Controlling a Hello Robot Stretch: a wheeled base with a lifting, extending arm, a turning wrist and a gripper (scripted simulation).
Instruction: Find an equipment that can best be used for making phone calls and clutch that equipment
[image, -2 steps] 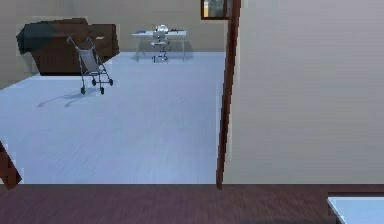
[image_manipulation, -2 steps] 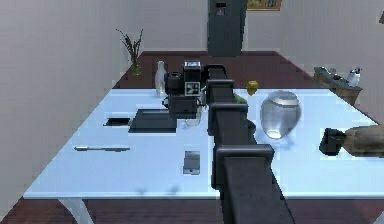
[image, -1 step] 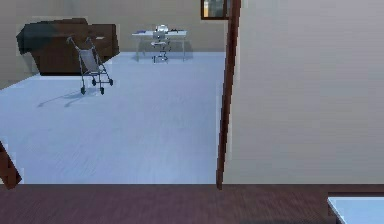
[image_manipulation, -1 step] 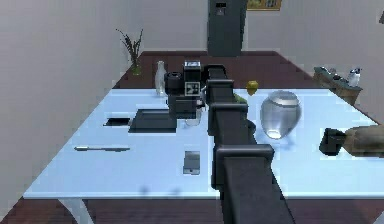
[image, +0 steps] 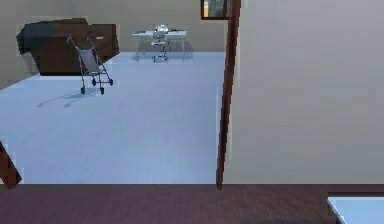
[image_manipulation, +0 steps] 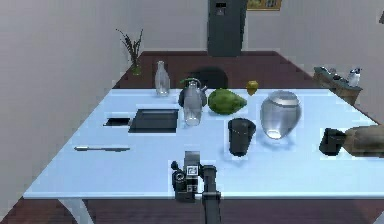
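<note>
White table (image_manipulation: 300, 170), black flat slab (image_manipulation: 154, 120), black cup (image_manipulation: 240, 137), hand (image_manipulation: 192, 160) at near edge, its state unclear

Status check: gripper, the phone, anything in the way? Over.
Gripper at near edge of table, load unclear. Possible phone: small flat dark rectangle beside black tray. Dark cup, glass jug stand nearby.

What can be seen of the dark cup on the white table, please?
The dark cup is nearly black, smooth and opaque, and narrows slightly toward its base; no handle shows. It stands upright, mouth up, on the white table, near the arm side view's middle. Only the tabletop seems to touch it. A clear round vase stands just right of it in the picture, apart. Its contents cannot be told.
</note>
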